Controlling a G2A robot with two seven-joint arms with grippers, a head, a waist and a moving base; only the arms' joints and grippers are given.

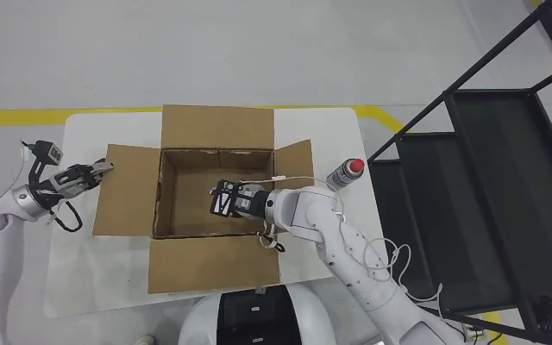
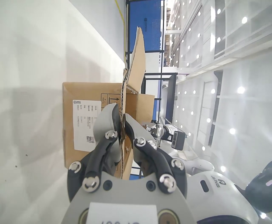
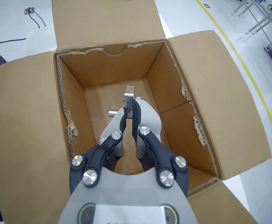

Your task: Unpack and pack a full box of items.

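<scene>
The right gripper [image 3: 129, 108] sits at the centre of the frame, its 2 fingers [image 3: 146, 112] pinched on a small silvery metal part [image 3: 129, 91] with a square block at the far end and a short round stub sticking out sideways. It hangs inside the open cardboard box [image 3: 161, 84], above the brown floor. All 4 flaps [image 3: 106, 21] are folded outward, and the corrugated rim is torn and crumpled in places. Beyond the box lie a white table [image 3: 170, 23], a yellow floor line [image 3: 238, 55] and a black cable [image 3: 36, 19].
</scene>
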